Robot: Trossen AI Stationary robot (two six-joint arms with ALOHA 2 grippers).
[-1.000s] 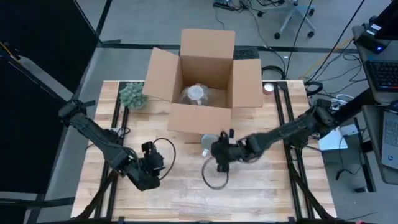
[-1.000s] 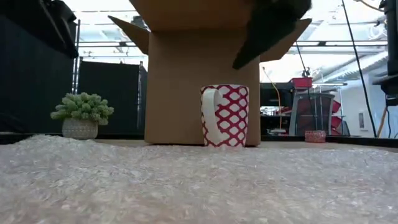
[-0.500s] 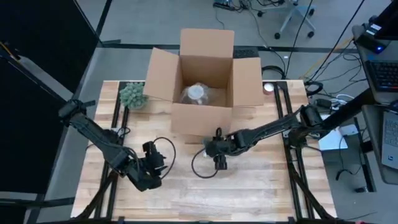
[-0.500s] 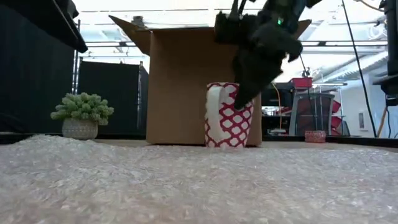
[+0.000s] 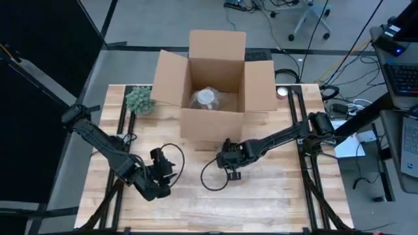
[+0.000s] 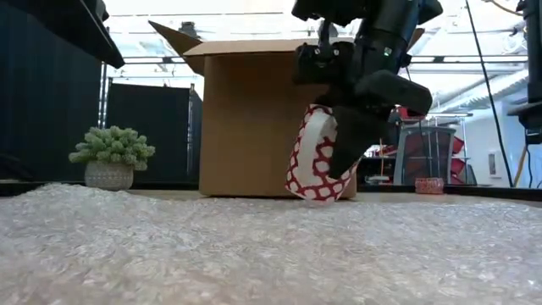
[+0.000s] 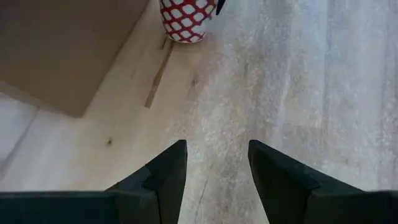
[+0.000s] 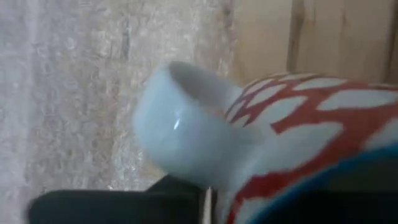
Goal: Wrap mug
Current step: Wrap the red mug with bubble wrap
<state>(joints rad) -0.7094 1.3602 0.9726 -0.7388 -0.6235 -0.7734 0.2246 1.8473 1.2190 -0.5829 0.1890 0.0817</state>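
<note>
Green and spiky, a small potted plant (image 6: pixel 112 156) stands at the left of the low view, near the table's upper left corner in the high view. Lower left in the high view, the left gripper (image 5: pixel 163 171) waits above the wooden table (image 5: pixel 287 202), its fingers (image 7: pixel 163 174) parted with nothing between them; a sheet of bubble wrap (image 7: pixel 292 93) lies ahead of them. At the upper centre of the high view sits an open cardboard box (image 5: pixel 215 78). Just below it, the right gripper (image 5: pixel 230 160) reaches in from the right edge. In the low view the red-and-white patterned mug (image 6: pixel 315 157) is tilted in front of the box, its white handle facing the camera, with the right gripper gripping it at its right side; how wide those fingers stand cannot be told.
</note>
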